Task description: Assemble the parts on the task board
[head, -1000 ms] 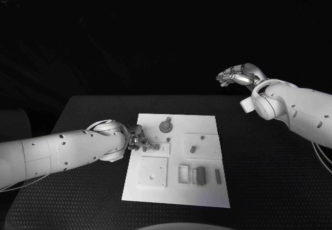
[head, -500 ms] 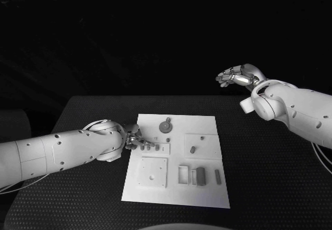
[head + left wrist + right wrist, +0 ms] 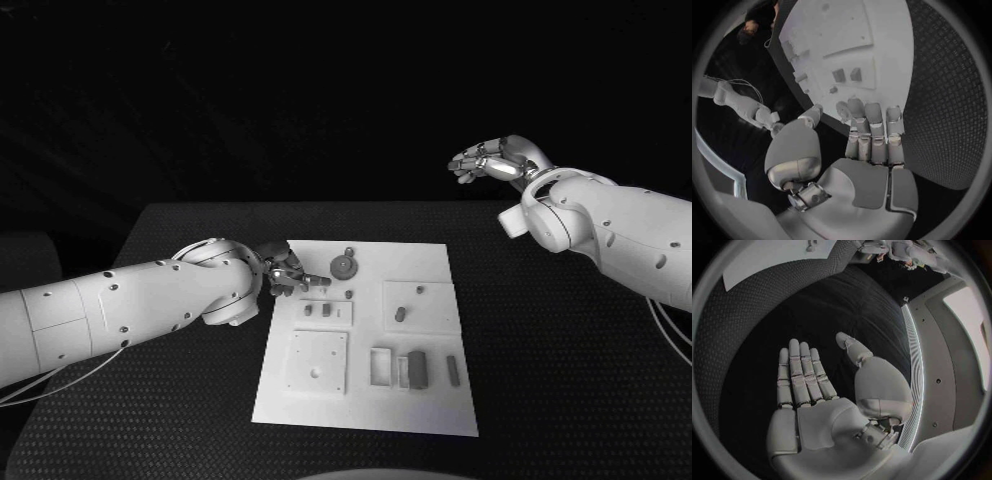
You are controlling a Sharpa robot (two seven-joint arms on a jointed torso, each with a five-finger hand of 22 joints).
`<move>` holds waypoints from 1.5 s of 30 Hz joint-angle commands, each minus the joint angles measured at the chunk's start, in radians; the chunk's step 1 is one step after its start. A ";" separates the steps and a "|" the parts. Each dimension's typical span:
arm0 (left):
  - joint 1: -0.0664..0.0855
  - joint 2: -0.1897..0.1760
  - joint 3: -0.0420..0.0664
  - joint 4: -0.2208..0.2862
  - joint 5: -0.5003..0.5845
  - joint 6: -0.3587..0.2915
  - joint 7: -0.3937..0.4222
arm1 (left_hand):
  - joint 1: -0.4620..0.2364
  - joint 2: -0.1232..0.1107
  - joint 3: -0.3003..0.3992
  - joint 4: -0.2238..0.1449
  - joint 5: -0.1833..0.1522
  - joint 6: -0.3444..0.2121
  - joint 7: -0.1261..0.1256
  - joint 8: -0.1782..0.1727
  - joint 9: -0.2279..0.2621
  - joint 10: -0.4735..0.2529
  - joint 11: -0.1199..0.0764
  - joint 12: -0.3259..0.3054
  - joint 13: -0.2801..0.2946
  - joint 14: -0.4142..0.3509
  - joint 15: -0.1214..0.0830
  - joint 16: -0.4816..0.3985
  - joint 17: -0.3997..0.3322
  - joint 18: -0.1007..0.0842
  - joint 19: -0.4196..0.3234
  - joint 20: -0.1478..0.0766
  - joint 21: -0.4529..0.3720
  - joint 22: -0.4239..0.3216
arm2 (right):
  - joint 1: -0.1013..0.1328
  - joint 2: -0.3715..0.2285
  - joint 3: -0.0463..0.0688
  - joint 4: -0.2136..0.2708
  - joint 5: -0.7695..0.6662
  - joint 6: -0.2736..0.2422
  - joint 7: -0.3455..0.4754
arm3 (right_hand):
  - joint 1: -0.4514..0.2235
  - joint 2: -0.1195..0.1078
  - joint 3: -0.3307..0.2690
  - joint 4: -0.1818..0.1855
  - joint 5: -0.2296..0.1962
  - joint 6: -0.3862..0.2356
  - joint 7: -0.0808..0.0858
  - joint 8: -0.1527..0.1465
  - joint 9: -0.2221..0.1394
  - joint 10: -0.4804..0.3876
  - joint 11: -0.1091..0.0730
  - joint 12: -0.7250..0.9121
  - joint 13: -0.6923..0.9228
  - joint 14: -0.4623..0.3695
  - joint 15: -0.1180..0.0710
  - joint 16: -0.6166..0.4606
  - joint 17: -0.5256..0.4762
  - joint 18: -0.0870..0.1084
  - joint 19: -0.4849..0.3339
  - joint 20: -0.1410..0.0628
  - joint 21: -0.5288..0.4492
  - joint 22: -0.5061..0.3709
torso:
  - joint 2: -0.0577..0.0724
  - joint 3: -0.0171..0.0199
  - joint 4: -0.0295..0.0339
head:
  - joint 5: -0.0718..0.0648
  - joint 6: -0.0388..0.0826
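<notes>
We see the flat white rectangular task board (image 3: 368, 335) lying in the middle of the black textured worktop (image 3: 548, 350), with the small grey parts (image 3: 418, 367) spread across it: a round disc-shaped grey piece (image 3: 345, 264) toward 12 o'clock, short pegs around the centre, and upright blocks toward 5 o'clock. Our silver many-fingered left hand (image 3: 283, 272) hovers at the board's 10 o'clock corner, just beside the disc; in the left wrist view its fingers (image 3: 873, 125) are bent forward, side by side, with the thumb set apart, and nothing is held in it. Our silver right hand (image 3: 490, 158) is raised well off the board toward 2 o'clock, flat and empty in its own wrist view, fingers (image 3: 801, 372) extended.

We judge that the step in hand is choosing and reaching for a part near that corner. To do it well, we would bring the thumb and a fingertip down on either side of one piece, keep the other fingers lifted so that they do not sweep the neighbouring pegs, and close gently so that the small part does not tip or skid on the smooth plate
</notes>
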 commanded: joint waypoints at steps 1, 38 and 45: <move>0.001 0.014 0.000 0.008 0.010 -0.111 0.125 | 0.095 0.070 -0.003 -0.036 -0.003 -0.027 0.015 -0.009 0.000 -0.028 0.012 -0.019 -0.007 -0.024 0.020 -0.018 -0.011 -0.016 -0.026 -0.116 -0.016 -0.003 | 0.000 0.001 0.001 -0.001 -0.001 0.012 0.007 | -0.005 0.005 -0.004 -0.002 0.004 -0.009 0.010 0.005 -0.001 0.008 -0.001 -0.005 -0.001 0.000 0.007 -0.003 -0.002 -0.012 -0.001 0.000 -0.006 0.001 | 0.001 -0.0004 -0.0009 | -0.001 0.003; -0.005 0.196 -0.032 -0.150 -0.443 -0.085 0.406 | 0.430 0.087 0.165 -0.436 0.040 -0.095 0.069 -0.069 -0.069 -0.161 0.142 -0.681 -0.382 -0.057 0.118 -0.012 -0.072 -0.035 -0.087 -0.022 -0.116 0.018 | -0.001 0.011 0.001 -0.002 -0.001 0.014 0.008 | -0.005 0.006 -0.004 -0.002 0.004 -0.009 0.010 0.005 -0.002 0.009 -0.002 -0.005 -0.001 0.000 0.007 -0.003 -0.002 -0.011 0.000 0.000 -0.008 0.003 | 0.002 -0.0015 -0.0012 | -0.015 0.008; -0.011 0.212 -0.033 -0.177 -0.453 -0.058 0.401 | 0.424 0.087 0.165 -0.432 0.039 -0.091 0.071 -0.069 -0.071 -0.149 0.141 -0.686 -0.388 -0.053 0.117 -0.005 -0.072 -0.032 -0.080 -0.023 -0.113 0.020 | -0.001 0.011 0.001 0.000 -0.001 0.014 0.008 | -0.005 0.007 -0.004 -0.002 0.004 -0.009 0.010 0.006 -0.002 0.009 -0.002 -0.005 -0.001 0.000 0.007 -0.003 -0.002 -0.011 0.000 0.000 -0.008 0.003 | 0.001 0.0002 -0.0011 | -0.016 0.006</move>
